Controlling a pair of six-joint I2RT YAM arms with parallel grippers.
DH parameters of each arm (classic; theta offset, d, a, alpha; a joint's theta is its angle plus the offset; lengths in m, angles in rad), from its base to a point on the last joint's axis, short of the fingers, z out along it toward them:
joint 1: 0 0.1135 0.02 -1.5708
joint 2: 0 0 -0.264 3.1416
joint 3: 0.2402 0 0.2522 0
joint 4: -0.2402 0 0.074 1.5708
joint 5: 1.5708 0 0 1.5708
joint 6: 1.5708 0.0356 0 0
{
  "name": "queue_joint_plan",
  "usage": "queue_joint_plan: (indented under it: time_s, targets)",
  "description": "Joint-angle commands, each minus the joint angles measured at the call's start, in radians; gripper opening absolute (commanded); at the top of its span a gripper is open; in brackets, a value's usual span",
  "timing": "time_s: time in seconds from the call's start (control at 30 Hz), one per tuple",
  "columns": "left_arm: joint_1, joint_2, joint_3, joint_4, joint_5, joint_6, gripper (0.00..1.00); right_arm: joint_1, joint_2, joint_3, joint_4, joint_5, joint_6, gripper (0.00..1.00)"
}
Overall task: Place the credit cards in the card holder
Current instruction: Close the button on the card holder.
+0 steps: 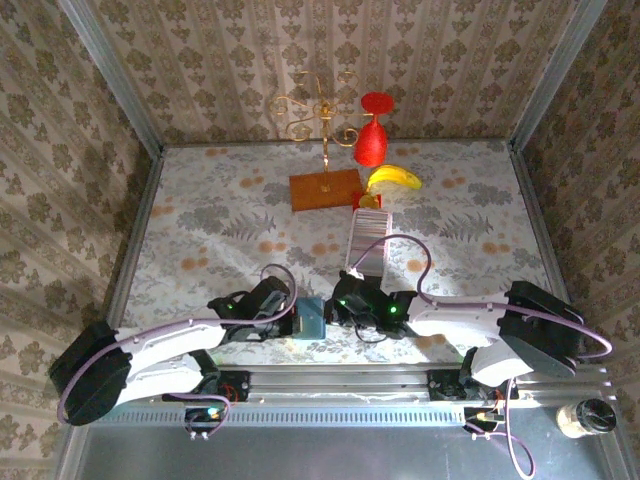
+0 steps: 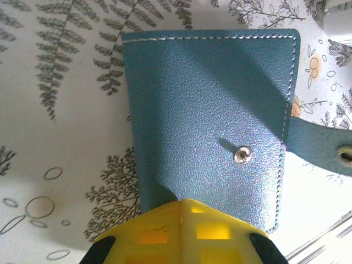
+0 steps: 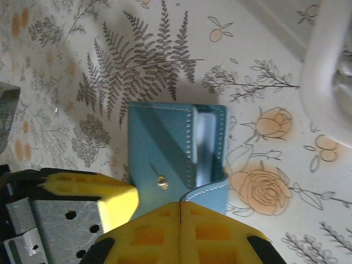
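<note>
The teal card holder lies near the table's front edge, between my two grippers. In the left wrist view the card holder shows its snap stud, and its tab lies out to the right. My left gripper is shut on its near edge. My right gripper is shut above the card holder; a pale strip shows inside the gap. A white ribbed rack stands behind the grippers.
An orange-brown wooden block with a gold stand sits at the back centre. A red goblet and a banana are beside it. The left gripper's yellow finger sits close to the card holder's left side.
</note>
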Motion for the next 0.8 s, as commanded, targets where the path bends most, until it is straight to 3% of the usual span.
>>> queue_joint_plan:
  time_s: [0.0, 0.77]
  targets:
    - [-0.007, 0.039, 0.000, -0.023, -0.004, -0.005, 0.00, -0.003, 0.049, 0.046, 0.060, -0.046, 0.021, 0.00]
    - [-0.010, -0.005, -0.028, -0.036, -0.010, -0.014, 0.00, -0.003, 0.196, 0.112, 0.065, -0.085, 0.027, 0.00]
